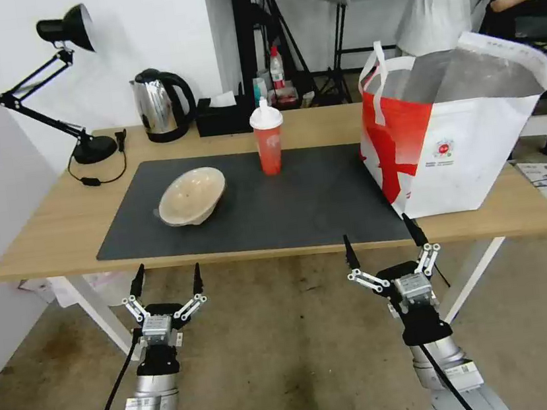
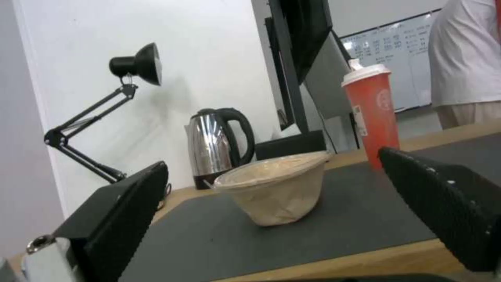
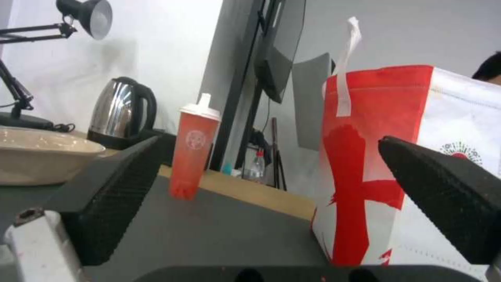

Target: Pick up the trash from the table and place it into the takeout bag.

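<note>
Two pieces of trash, a beige bowl (image 1: 191, 196) and a red cup (image 1: 268, 140), wait on the worktop (image 1: 56, 225) beside the takeout bag (image 1: 464, 135), whose contents are hidden. Left gripper (image 1: 167, 286) and right gripper (image 1: 382, 239) hang spread and empty short of the worktop's near edge. A kettle (image 1: 159, 104), tissue box (image 1: 222, 115) and lamp (image 1: 66, 84) stand behind the cup, blocking nothing.

It looked like an office or lab room used for recording. A long light-wood tabletop (image 1: 58, 238) on white legs stood on a bare, stained concrete floor (image 1: 294, 375) against a plain white wall (image 1: 132, 29). A black jointed desk lamp (image 1: 65, 77) sat at its far left. Behind were black light stands (image 1: 340, 44) and a written-on whiteboard (image 2: 389, 55) on the far wall.
</note>
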You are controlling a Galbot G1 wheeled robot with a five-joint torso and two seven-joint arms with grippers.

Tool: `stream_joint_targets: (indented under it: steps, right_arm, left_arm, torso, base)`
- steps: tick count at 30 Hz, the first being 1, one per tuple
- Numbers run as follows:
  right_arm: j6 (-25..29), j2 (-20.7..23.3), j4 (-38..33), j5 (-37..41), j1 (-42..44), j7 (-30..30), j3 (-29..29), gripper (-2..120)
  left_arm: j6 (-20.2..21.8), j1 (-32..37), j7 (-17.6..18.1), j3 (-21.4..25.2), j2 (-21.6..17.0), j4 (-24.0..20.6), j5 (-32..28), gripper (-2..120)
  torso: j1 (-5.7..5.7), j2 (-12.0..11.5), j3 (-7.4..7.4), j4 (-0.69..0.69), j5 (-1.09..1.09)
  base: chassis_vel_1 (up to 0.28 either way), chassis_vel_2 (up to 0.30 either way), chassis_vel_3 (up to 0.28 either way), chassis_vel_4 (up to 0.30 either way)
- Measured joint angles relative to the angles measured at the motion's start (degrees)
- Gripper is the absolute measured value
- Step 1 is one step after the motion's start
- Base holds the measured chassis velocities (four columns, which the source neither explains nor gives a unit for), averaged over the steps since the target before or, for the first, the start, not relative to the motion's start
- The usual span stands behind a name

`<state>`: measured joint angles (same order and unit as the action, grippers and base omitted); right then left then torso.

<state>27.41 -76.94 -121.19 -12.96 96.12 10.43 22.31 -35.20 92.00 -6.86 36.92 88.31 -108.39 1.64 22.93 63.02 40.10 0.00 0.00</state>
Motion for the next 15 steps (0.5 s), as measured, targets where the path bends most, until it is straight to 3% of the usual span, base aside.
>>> stream_joint_targets:
  steps: [15]
  right_arm:
    - [-0.52, -0.33, 0.26, -0.14, -0.12, -0.12, 0.26, 100]
  left_arm:
    - [0.0, -0.37, 0.0, -0.01, 0.03, 0.23, -0.02, 100]
  torso:
    - [0.0, 0.0, 0.0, 0.0, 0.0]
  base:
    - [0.0, 0.0, 0.0, 0.0]
